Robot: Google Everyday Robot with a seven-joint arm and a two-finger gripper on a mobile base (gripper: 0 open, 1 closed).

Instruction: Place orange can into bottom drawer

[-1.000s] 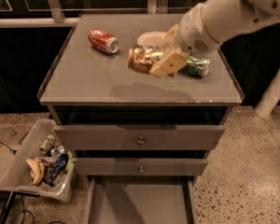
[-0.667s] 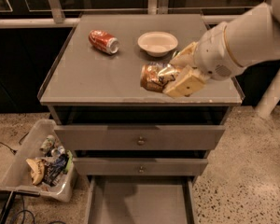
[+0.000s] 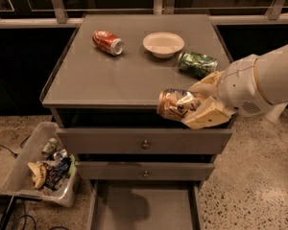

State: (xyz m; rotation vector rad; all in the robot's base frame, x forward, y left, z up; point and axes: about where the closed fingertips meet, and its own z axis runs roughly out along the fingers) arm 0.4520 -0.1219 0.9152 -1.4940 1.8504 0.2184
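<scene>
My gripper point(image 3: 194, 107) is shut on the orange can point(image 3: 174, 104), a golden-orange can with pale markings, held on its side. It hangs in the air just past the front edge of the cabinet top, right of centre, above the drawers. The bottom drawer point(image 3: 144, 207) is pulled open at the bottom of the view, a flat grey tray with only a shadow in it. The can is well above it and a little to the right.
On the grey cabinet top point(image 3: 110, 75) lie a red can point(image 3: 107, 42), a white bowl point(image 3: 163, 44) and a green can point(image 3: 197, 63). Two upper drawers with knobs point(image 3: 145, 143) are shut. A bin of litter point(image 3: 43, 164) stands on the floor at the left.
The gripper has carried the orange can from over the middle of the top, forward and down, to past the front edge. The green can is now uncovered.
</scene>
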